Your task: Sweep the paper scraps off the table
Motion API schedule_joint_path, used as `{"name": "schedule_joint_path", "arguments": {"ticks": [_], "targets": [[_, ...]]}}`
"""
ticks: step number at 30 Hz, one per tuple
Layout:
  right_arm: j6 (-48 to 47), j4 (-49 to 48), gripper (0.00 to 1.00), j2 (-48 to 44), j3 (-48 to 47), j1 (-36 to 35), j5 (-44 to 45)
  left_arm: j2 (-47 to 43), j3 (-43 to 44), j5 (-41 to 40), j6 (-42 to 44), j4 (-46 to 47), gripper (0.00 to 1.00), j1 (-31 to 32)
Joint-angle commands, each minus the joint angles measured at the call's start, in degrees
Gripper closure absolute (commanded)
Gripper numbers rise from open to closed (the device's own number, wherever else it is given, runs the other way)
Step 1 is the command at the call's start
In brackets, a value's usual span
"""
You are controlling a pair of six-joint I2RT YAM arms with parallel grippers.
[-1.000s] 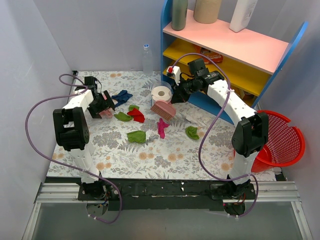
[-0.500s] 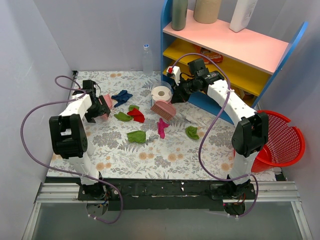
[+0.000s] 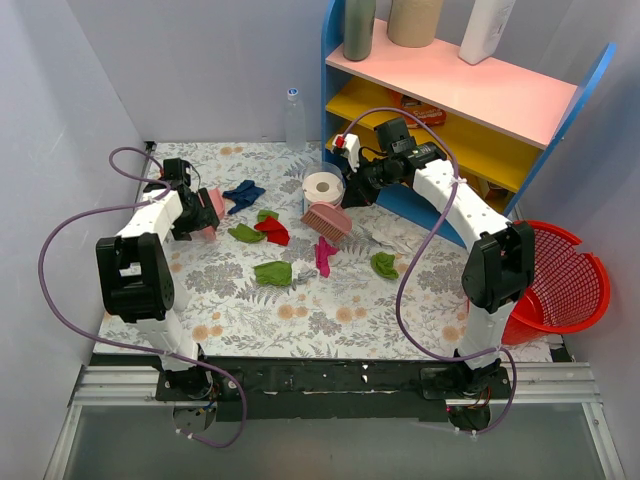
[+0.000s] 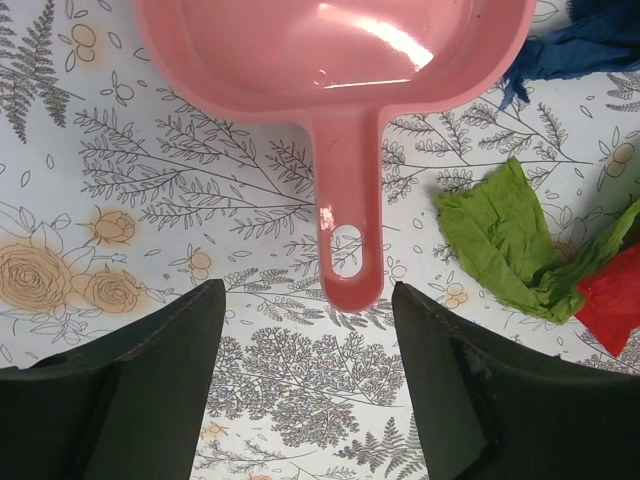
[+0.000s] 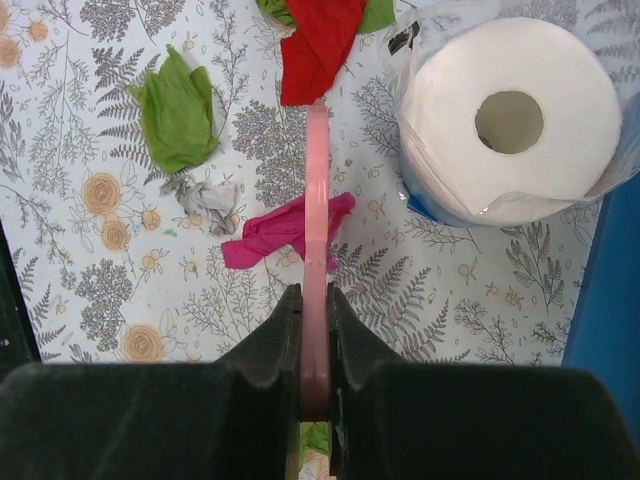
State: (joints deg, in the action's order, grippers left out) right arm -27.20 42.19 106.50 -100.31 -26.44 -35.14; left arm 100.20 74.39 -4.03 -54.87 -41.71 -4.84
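Note:
The paper scraps lie mid-table (image 3: 330,310): dark blue (image 3: 243,193), green (image 3: 245,234), red (image 3: 272,230), green (image 3: 272,272), magenta (image 3: 325,255) and green (image 3: 384,264). My left gripper (image 3: 196,215) is open and empty. In the left wrist view it (image 4: 310,400) sits just short of a pink dustpan's handle (image 4: 347,250), with green (image 4: 510,240), red (image 4: 610,295) and blue (image 4: 580,50) scraps to the right. My right gripper (image 3: 358,190) is shut on the pink brush (image 3: 327,218). The right wrist view shows it (image 5: 317,330) clamped on the handle (image 5: 317,200), above magenta (image 5: 285,230), whitish (image 5: 205,195), green (image 5: 178,110) and red (image 5: 320,45) scraps.
A white paper roll in clear plastic (image 3: 322,187) stands right behind the brush. A blue shelf (image 3: 470,110) with pink and yellow boards is at the back right. A red basket (image 3: 555,280) sits off the table's right edge. A clear bottle (image 3: 293,115) stands at the back wall.
My left arm has swung leftward, and the gripper has shifted slightly to the left. The right arm and brush have barely moved.

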Motion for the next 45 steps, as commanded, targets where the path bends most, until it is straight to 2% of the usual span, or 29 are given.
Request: {"name": "schedule_joint_path", "arguments": {"ticks": [1,8,17,21,30,34,45], "targets": [[-0.6,-0.4,0.99,-0.7,-1.6,-0.3,-2.0,0.4,1.2,1.5,1.3,1.4,0.34,0.7],[-0.7,-0.4,0.99,-0.9,-1.0,-0.3,-1.7,3.1,1.4,1.0,2.0,2.1,0.36,1.8],[-1.3,-0.4,0.99,-0.6,-0.7,-0.2,-1.5,5.5,3.9,-1.7,2.6,2.6,0.54,2.0],[-1.3,-0.4,0.99,-0.2,-1.2,-0.2,-1.5,4.7,3.3,-2.2,2.9,1.7,0.58,2.0],[-1.3,-0.4,0.99,1.3,-2.3,-0.3,-1.8,0.4,-2.1,-2.7,3.7,1.2,0.60,2.0],[-0.9,-0.4,0.99,1.8,-3.0,-0.5,-2.1,-0.8,-2.9,-2.6,4.8,2.2,0.67,2.0],[-1.1,-0.4,0.99,1.0,-2.0,-1.4,-1.3,-0.1,-3.5,-4.0,5.9,5.1,0.64,2.0]]}}
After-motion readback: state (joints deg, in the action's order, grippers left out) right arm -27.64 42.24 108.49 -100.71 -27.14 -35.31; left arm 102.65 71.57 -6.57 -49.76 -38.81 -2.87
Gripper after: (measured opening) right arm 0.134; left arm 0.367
